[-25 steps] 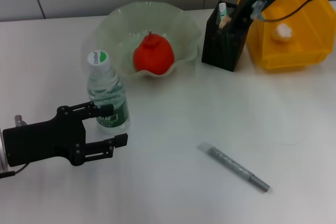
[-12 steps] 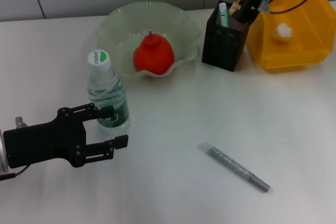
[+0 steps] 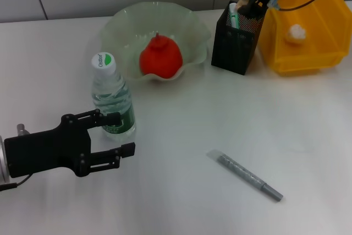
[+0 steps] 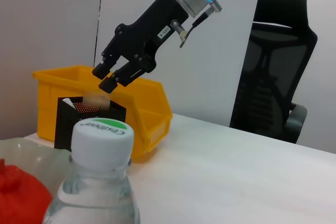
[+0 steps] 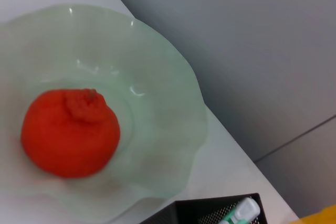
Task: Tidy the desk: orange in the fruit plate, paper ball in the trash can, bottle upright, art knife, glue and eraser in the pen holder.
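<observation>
The right pincer (image 3: 246, 5) is seen above the pen holder (image 3: 236, 39) at the table's (image 3: 181, 136) one o'clock, its fingers apart; in the left wrist view a pale eraser (image 4: 98, 99) is seen just under its tips, at the holder's mouth. The left pincer (image 3: 124, 132) is held apart at eight o'clock, beside the upright bottle (image 3: 111, 97). The orange (image 3: 160, 56) lies in the fruit plate (image 3: 121, 23) at twelve o'clock. A glue stick (image 5: 242, 211) in the holder is shown in the right wrist view. The paper ball (image 3: 295, 33) sits in the yellow bin (image 3: 308, 59). The art knife (image 3: 246, 175) lies at five o'clock.
</observation>
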Controlling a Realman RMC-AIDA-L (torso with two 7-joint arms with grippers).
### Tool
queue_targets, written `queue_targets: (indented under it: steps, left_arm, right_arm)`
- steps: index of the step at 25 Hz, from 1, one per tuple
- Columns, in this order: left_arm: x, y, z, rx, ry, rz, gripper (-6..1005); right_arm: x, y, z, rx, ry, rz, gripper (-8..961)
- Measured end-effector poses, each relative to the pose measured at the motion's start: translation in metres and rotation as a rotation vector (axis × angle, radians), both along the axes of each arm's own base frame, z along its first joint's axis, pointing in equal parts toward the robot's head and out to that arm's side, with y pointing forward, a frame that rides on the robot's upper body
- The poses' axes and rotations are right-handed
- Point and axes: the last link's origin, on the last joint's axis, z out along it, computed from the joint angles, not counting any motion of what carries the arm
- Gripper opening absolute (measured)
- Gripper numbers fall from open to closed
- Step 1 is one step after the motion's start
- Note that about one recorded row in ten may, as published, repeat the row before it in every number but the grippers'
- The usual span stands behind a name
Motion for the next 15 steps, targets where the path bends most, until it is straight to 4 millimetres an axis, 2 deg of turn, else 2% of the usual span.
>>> queue_targets:
  steps: [5, 11, 15]
  left_arm:
    - [0.000, 0.000, 0.000, -0.002, -0.001, 0.001, 757]
    - [0.001, 0.001, 0.000, -0.002, -0.002, -0.002, 757]
    - [0.002, 0.001, 0.000, 0.000, -0.002, -0.006, 756]
  right_arm:
    - [0.001, 0.000, -0.001, -0.003, 0.004, 0.000, 360]
    - [-0.006, -0.008, 0.005, -0.024, 0.005, -0.017, 556]
    - [-0.021, -0.027, 0.010, -0.089, 0.022, -0.063, 609]
